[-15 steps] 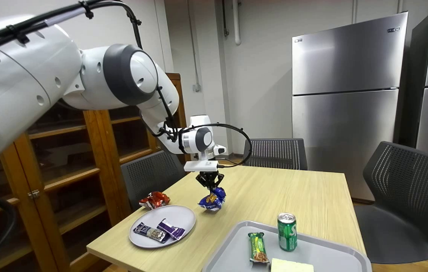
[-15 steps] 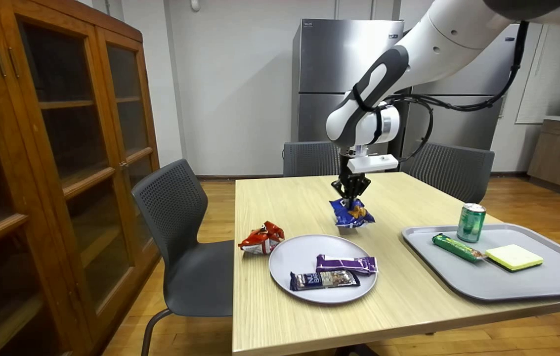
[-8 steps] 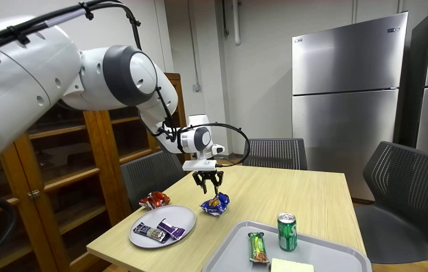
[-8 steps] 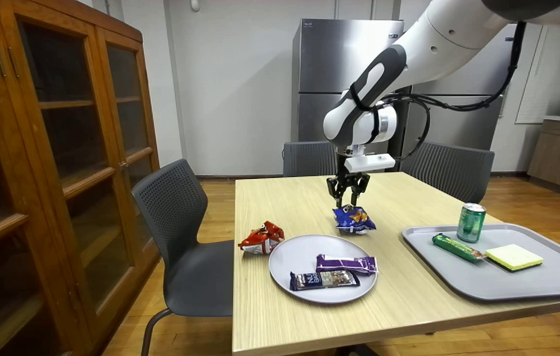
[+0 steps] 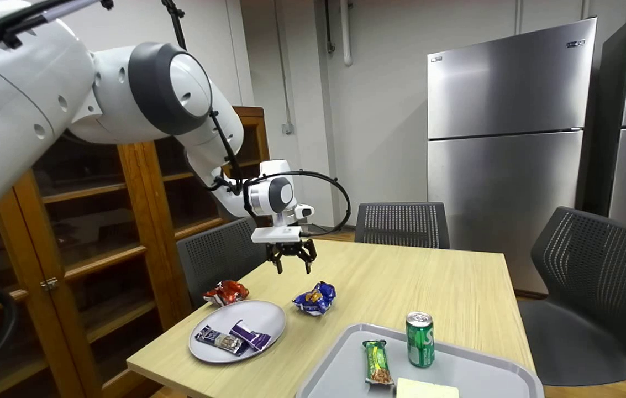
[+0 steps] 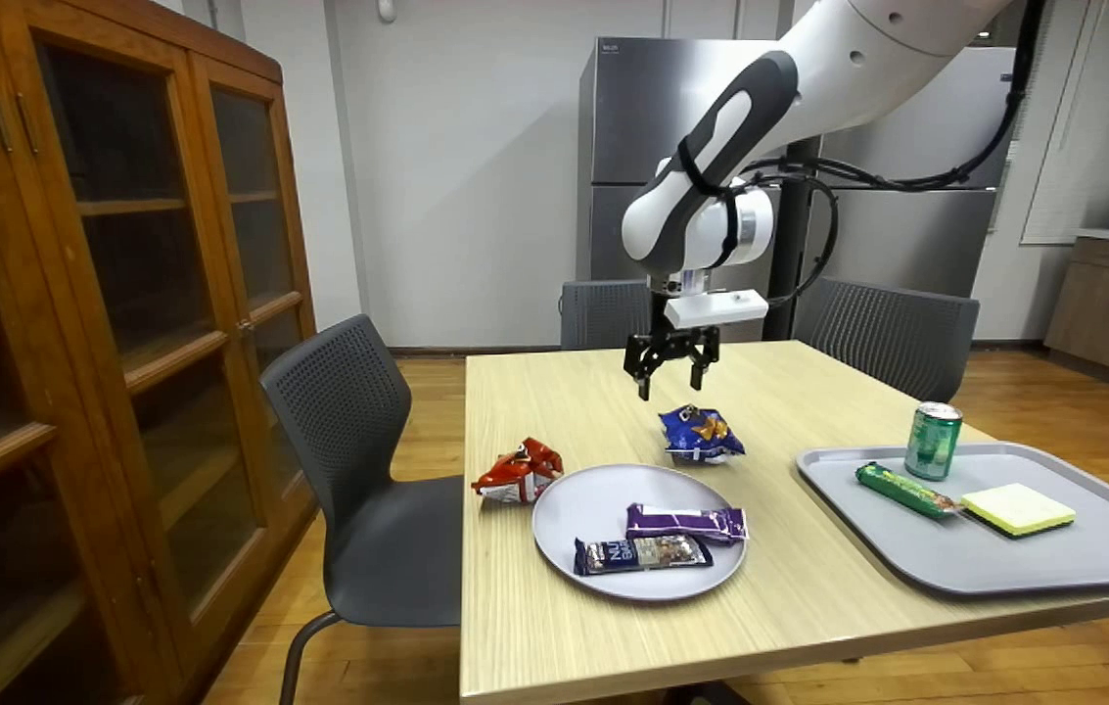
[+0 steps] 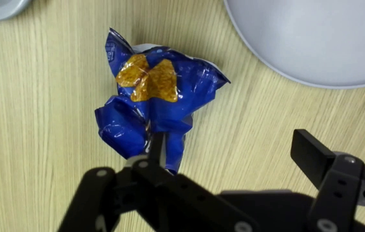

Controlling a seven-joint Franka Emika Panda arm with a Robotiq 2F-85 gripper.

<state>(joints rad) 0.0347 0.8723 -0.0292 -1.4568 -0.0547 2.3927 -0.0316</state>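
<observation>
A glossy blue snack bag [image 7: 168, 112], its front printed with golden chips, lies crumpled and print side up on the tabletop [image 7: 56, 106]. In the wrist view it sits slightly left of centre, with pointed corners at its upper left and right and a pale sliver along its top edge. Creases gather its lower half, partly hidden by the tool [image 7: 228, 140]. In both exterior views it rests in the lower half of the frame, apart from the tool above.

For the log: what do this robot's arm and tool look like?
The arm is glossy white and rounded, with dark grey joint bands and black cables strapped along it. A flat white box is mounted above the black, two-fingered tool.
</observation>
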